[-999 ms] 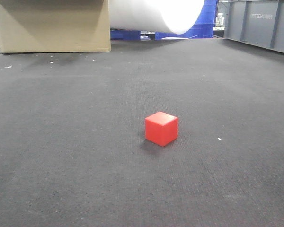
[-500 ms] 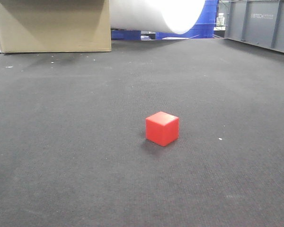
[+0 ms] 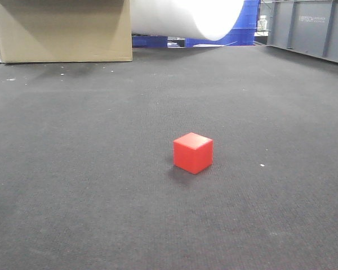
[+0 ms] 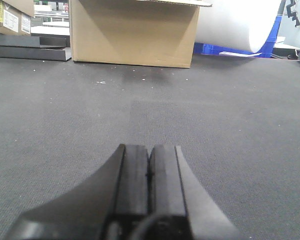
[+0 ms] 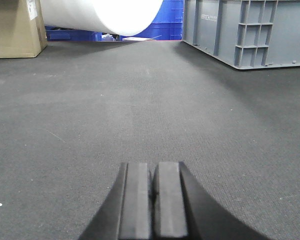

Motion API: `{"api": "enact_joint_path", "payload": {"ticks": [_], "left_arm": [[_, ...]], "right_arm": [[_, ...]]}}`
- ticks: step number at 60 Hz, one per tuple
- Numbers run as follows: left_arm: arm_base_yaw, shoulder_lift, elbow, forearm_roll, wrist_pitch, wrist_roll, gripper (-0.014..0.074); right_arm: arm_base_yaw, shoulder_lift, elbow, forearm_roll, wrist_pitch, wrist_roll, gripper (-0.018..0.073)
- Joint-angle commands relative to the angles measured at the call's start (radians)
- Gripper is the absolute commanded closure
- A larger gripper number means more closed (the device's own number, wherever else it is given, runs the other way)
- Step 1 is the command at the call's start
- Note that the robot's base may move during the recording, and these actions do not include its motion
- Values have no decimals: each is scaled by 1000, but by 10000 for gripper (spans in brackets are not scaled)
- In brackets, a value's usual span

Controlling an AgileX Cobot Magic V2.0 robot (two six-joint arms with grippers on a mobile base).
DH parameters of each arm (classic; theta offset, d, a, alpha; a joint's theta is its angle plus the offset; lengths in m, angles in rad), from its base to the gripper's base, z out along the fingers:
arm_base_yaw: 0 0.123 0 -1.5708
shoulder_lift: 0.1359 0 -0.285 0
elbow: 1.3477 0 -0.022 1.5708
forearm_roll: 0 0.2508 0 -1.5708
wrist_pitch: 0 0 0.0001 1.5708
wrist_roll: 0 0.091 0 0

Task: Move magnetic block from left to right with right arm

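Raised lettering on the grey crate (image 3: 310, 28) in the front view seems to read "BTECH", with smaller letters below too tiny to read. White labels (image 4: 11, 20) in the left wrist view are illegible.
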State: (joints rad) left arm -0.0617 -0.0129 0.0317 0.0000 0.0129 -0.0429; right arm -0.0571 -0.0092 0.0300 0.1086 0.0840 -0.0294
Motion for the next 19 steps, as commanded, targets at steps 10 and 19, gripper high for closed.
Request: {"api": "enact_joint_path", "payload": {"ticks": [10, 19], "left_arm": [[0, -13, 9, 0, -89, -4, 713], [0, -13, 9, 0, -89, -4, 713]], "right_arm": [[-4, -19, -5, -1, -89, -1, 495], [-4, -19, -5, -1, -89, -1, 495]]}}
